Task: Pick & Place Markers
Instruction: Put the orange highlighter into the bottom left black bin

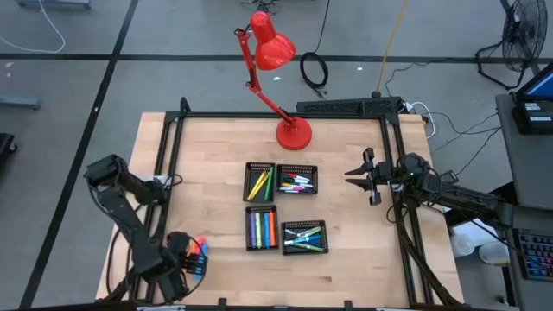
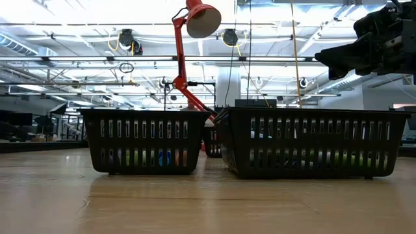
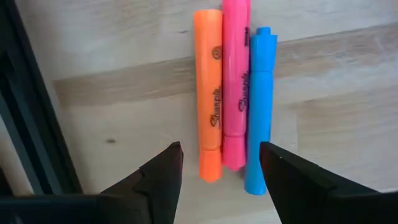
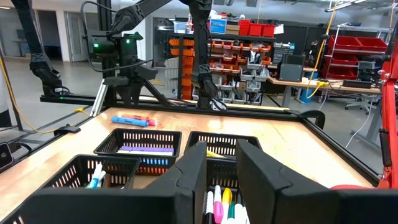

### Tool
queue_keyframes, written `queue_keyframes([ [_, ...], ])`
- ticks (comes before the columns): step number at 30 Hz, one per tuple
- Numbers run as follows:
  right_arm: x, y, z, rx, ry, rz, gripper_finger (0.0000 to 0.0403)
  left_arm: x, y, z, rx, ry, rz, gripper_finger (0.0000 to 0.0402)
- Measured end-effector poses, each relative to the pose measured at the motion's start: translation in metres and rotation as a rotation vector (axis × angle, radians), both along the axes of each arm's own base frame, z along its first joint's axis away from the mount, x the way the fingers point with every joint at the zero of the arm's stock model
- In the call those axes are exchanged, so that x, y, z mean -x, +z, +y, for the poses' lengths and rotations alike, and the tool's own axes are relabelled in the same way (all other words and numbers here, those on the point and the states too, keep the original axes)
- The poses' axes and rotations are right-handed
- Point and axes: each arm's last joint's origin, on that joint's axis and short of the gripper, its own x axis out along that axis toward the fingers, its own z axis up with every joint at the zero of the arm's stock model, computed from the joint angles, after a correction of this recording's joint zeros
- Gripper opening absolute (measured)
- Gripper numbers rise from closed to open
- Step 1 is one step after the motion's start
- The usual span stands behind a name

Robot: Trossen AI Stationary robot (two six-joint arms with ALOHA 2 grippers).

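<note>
Four trays [image 1: 282,204] sit two-by-two at table [image 1: 346,268] centre, markers inside each. Lamp [image 1: 293,132] at 12 o'clock from them. Three loose markers [image 3: 233,93] lie side by side, touching, at 8 o'clock, under left gripper [image 3: 221,163]. Right gripper [image 1: 356,175] at 3 o'clock.

High view straight down; low view table-level; both share trays [image 1: 281,207].
</note>
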Motion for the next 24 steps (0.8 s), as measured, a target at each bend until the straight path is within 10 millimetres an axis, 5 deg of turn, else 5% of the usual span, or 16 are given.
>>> queue_keyframes([
  [24, 0.0, 0.0, 0.0, 0.0, 0.0, 0.0, 0.0077, -0.003, -0.039, -0.001, -0.186, -0.006, 0.149, 0.0218],
])
